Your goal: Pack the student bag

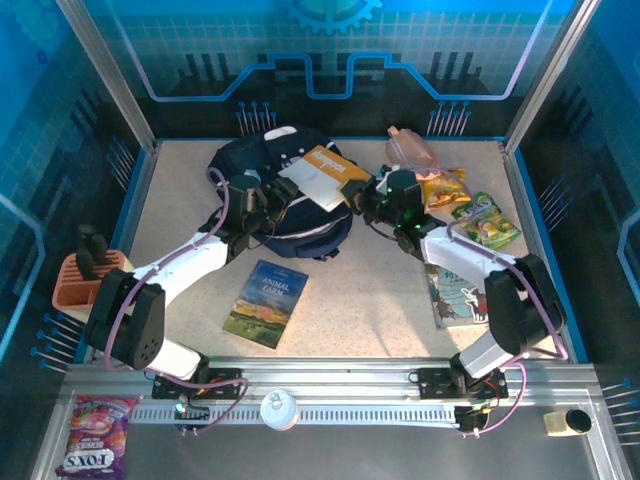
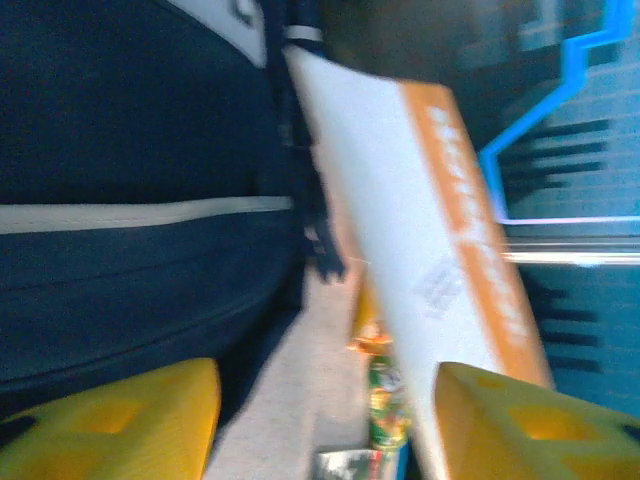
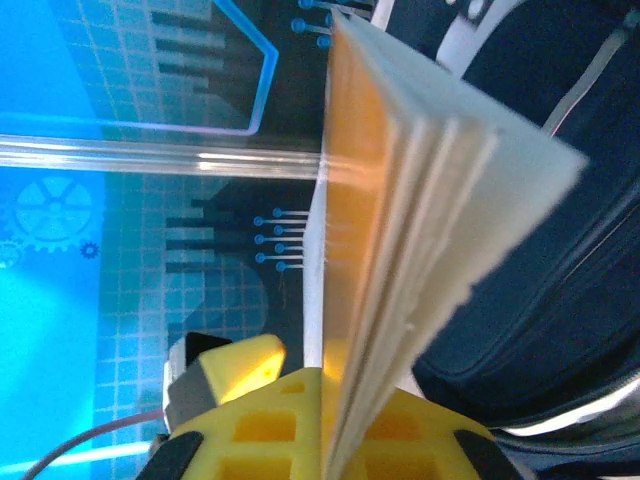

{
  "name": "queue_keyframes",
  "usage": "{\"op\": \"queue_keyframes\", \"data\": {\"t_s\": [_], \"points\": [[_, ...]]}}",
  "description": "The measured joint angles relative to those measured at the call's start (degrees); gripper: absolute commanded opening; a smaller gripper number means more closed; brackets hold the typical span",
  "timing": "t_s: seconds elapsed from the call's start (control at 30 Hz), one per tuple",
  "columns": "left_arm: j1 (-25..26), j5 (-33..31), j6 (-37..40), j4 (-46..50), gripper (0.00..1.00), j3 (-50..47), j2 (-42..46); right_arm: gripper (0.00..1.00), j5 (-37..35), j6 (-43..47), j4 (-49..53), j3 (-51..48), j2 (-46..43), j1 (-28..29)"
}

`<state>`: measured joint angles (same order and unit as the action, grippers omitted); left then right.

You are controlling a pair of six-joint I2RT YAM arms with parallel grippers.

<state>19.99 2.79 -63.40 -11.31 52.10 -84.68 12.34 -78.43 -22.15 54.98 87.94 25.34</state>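
My right hand (image 1: 370, 195) clamped on orange-white book (image 1: 322, 175), tilting it toward student bag (image 1: 300, 235) mouth just ahead. Left hand (image 1: 250, 192) spread, gripping nothing, beside bag, likely clearing book's path.

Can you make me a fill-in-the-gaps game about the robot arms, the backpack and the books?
1. The right gripper is shut on a book whose cover is white and ____.
2. The paperback lying flat on the table says Animal ____.
3. The left gripper, beside the student bag, has its jaws ____.
4. The snack packets lie on the ____ arm's side of the table.

Missing words: orange, Farm, open, right.
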Motion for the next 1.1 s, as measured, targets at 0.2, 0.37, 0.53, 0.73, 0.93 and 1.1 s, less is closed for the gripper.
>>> {"op": "queue_keyframes", "data": {"t_s": [0.2, 0.37, 0.53, 0.73, 0.93, 1.1], "points": [[0.0, -1.7, 19.5, 13.4, 0.83, 5.7, -0.4, 0.02, -3.3, 8.7, 7.8, -2.8, -9.1, -5.8], [1.1, -1.9, 36.3, 21.4, 0.87, 15.6, -4.5, 0.02, -5.8, 13.9, 13.2, -3.9, -14.3, -9.4], [4.8, -4.6, 52.3, 30.9, 0.88, 26.5, -12.2, 0.02, -7.1, 16.8, 17.6, -5.3, -16.1, -11.5], [9.5, -10.6, 65.6, 41.6, 0.77, 38.0, -22.9, 0.03, -7.5, 18.3, 20.7, -5.5, -16.1, -11.6], [9.8, -13.2, 71.2, 50.1, 0.69, 45.4, -30.2, 0.03, -7.6, 18.5, 21.8, -5.5, -16.5, -12.0], [10.0, -15.7, 74.3, 55.3, 0.67, 49.6, -34.8, 0.03, -7.6, 18.5, 21.8, -5.5, -16.7, -12.0]]}}
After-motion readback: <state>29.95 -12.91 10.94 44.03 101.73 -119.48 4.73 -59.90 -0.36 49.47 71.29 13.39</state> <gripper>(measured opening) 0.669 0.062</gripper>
